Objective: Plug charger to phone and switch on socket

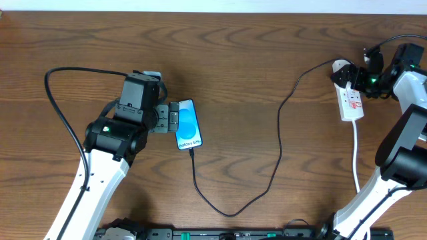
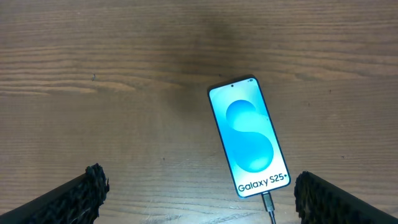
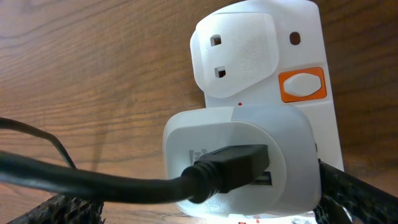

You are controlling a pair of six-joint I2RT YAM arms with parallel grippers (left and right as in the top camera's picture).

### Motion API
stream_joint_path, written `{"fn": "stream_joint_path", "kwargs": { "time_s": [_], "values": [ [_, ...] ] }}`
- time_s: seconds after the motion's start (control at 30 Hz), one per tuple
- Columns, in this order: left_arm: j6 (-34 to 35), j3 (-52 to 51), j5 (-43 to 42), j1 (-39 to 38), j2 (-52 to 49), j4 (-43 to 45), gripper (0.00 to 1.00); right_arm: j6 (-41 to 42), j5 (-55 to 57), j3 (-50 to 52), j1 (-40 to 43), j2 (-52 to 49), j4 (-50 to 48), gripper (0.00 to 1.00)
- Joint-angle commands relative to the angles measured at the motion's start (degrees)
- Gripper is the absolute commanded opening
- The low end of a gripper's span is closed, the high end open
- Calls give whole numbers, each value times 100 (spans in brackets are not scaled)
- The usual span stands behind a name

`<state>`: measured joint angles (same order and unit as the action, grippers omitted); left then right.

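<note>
The phone [image 1: 189, 125] lies face up on the wooden table, its blue screen reading "Galaxy S25+"; it also shows in the left wrist view [image 2: 249, 137]. The charger's small tip [image 2: 267, 202] sits in the phone's bottom port. The black cable [image 1: 230, 213] loops across the table to the white socket strip [image 1: 352, 101]. There its black plug [image 3: 230, 168] sits in a white adapter [image 3: 292, 134] on the strip. An orange switch [image 3: 301, 85] is beside the adapter. My left gripper [image 1: 173, 119] [image 2: 199, 202] is open, just left of the phone. My right gripper [image 1: 353, 78] [image 3: 205, 211] is open, its fingers either side of the adapter.
The strip's thick white cord [image 1: 357, 157] runs toward the front edge by the right arm's base. A black cable [image 1: 60, 100] of the left arm arcs over the table at the left. A free socket [image 3: 233, 53] is above the adapter.
</note>
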<state>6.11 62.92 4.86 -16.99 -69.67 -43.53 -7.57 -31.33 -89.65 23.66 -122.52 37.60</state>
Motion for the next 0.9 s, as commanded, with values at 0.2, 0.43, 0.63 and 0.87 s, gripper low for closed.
{"fn": "stream_joint_path", "kwargs": {
  "time_s": [0.2,0.43,0.63,0.87],
  "values": [
    [-50,0,76,-13,0,-17,98,243,-680,271,-278,-151,334,99],
    [-50,0,76,-13,0,-17,98,243,-682,271,-304,-151,472,99],
    [-50,0,76,-13,0,-17,98,243,-479,258,-299,-151,483,99],
    [-50,0,76,-13,0,-17,98,243,-118,-31,-262,-149,549,99]
  ]
}}
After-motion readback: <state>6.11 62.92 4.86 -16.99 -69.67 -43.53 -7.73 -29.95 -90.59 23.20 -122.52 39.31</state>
